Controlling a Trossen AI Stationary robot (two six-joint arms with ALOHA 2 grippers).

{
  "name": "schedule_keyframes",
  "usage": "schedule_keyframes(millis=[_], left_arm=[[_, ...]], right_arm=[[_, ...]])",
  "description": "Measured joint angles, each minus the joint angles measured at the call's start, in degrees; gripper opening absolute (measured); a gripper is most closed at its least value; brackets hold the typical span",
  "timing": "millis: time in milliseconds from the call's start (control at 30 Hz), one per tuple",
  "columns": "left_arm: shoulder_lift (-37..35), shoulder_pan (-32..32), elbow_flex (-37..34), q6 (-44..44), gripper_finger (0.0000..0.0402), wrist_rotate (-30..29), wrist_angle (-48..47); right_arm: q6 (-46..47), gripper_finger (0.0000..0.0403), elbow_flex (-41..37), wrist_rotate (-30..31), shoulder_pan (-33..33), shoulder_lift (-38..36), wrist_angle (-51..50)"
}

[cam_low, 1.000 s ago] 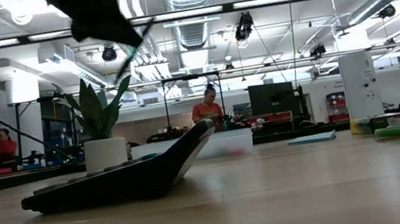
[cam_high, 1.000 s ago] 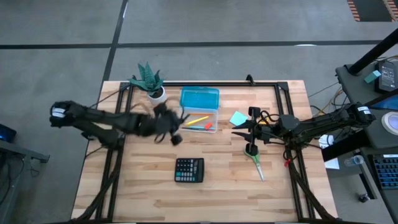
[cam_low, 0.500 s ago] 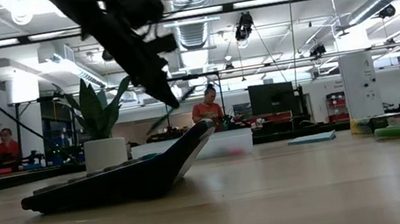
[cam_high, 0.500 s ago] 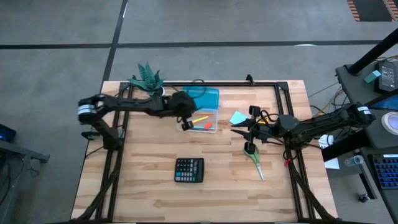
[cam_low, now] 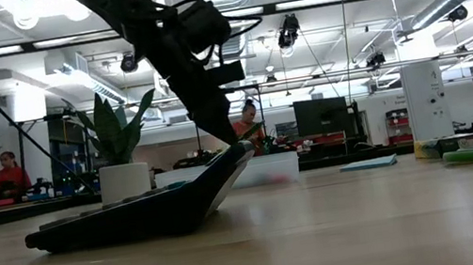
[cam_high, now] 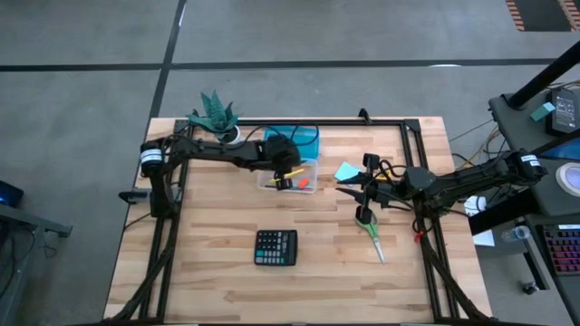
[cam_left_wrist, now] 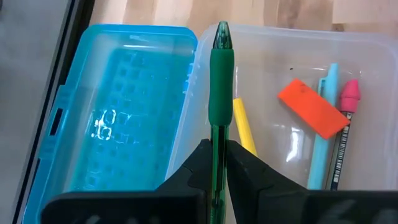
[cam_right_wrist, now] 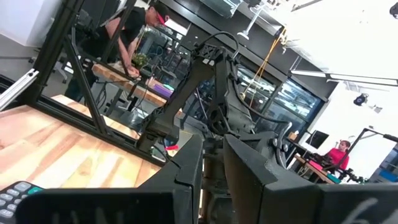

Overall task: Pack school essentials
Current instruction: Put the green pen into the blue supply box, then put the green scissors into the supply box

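Observation:
My left gripper (cam_left_wrist: 217, 155) is shut on a green pen (cam_left_wrist: 220, 74) and hangs over the open pencil box (cam_high: 308, 181). The pen's tip points over the seam between the blue lid (cam_left_wrist: 124, 106) and the clear tray (cam_left_wrist: 367, 74). In the tray lie a yellow pencil (cam_left_wrist: 244, 127), an orange eraser (cam_left_wrist: 311, 109), a light-blue pen (cam_left_wrist: 324, 130) and a pink-tipped pencil (cam_left_wrist: 346, 130). My right gripper (cam_high: 362, 195) waits narrowly open above the table's right part. Beside it are the light-blue note pad (cam_high: 345, 171) and the green-handled scissors (cam_high: 372, 234). My left gripper pinches the green pen's clear barrel (cam_left_wrist: 216, 138) just behind its green grip, between the two fingers. The pen lies across the fingers and sticks out past them. It slants up toward the table's right, lifted clear above the box, tip (cam_low: 253, 130) highest.
A black calculator (cam_high: 275, 246) lies at the near middle. A potted plant (cam_high: 216, 116) stands at the far left, next to the box. A black frame (cam_high: 399, 124) runs along the table's edges. People work at desks in the room beyond.
My left gripper, carrying the green pen, has swung from the table's left toward the right and far side and come down over the pencil box. The right arm has kept still.

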Motion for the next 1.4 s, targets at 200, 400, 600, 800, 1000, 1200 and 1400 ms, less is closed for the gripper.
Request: schedule_keyframes(millis=[200,400,600,800,1000,1200,1400], left_arm=[[-0.1,0.1,-0.7,0.0,0.0014,0.0,0.0],[-0.2,0.1,-0.7,-0.2,0.0015,0.0,0.0],[-0.2,0.1,-0.7,-0.6,0.0016,0.0,0.0],[-0.2,0.1,-0.7,-0.7,0.0018,0.0,0.0],[-0.2,0.1,-0.8,-0.8,0.0049,0.0,0.0],[-0.2,0.1,-0.8,-2.1,0.0069,0.0,0.0],[-0.2,0.1,-0.8,-2.1,0.007,0.0,0.0]], right_arm=[[-0.1,0.0056,0.0,0.0,0.0,0.0,-0.1],[-0.1,0.0056,0.0,0.0,0.0,0.0,-0.1],[0.0,0.0056,0.0,0.0,0.0,0.0,-0.2],[0.0,0.0056,0.0,0.0,0.0,0.0,-0.2],[0.0,0.0056,0.0,0.0,0.0,0.0,-0.2],[0.0,0.0056,0.0,0.0,0.0,0.0,-0.2],[0.0,0.0056,0.0,0.0,0.0,0.0,-0.2]])
